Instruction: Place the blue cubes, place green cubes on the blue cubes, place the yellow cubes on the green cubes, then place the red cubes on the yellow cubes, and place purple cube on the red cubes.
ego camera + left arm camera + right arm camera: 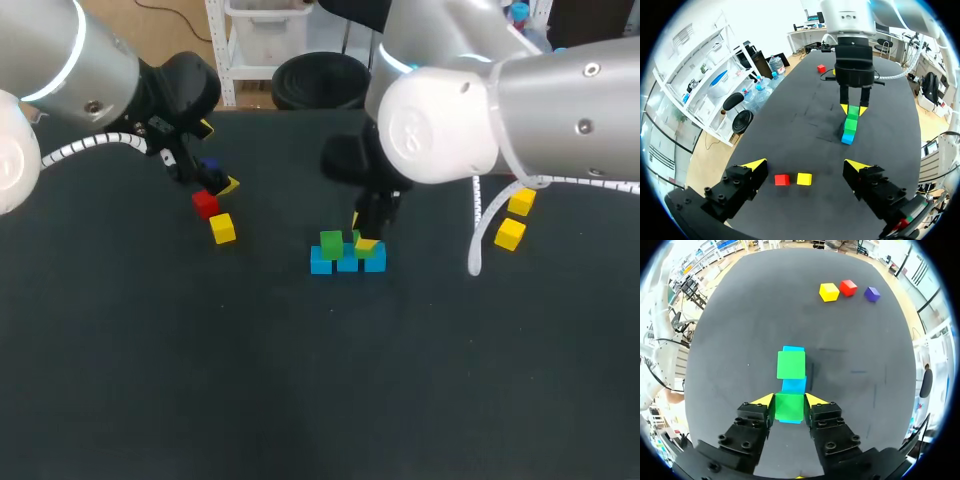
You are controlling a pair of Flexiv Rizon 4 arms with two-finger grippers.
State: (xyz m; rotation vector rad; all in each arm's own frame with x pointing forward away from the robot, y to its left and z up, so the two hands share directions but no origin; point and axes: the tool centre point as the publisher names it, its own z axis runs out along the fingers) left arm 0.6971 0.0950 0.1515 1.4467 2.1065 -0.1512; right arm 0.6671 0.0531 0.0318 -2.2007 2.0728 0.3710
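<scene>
Three blue cubes lie in a row at the table's middle. One green cube sits across the left end and middle blue cubes. My right gripper is shut on a second green cube, which it holds across the middle and right end blue cubes. At the far left my left gripper hangs open above a red cube and a yellow cube. A purple cube lies beside them.
Two more yellow cubes lie at the right, behind my right arm. Another red cube lies at the far right side of the table. The dark tabletop stretches out in front of the row.
</scene>
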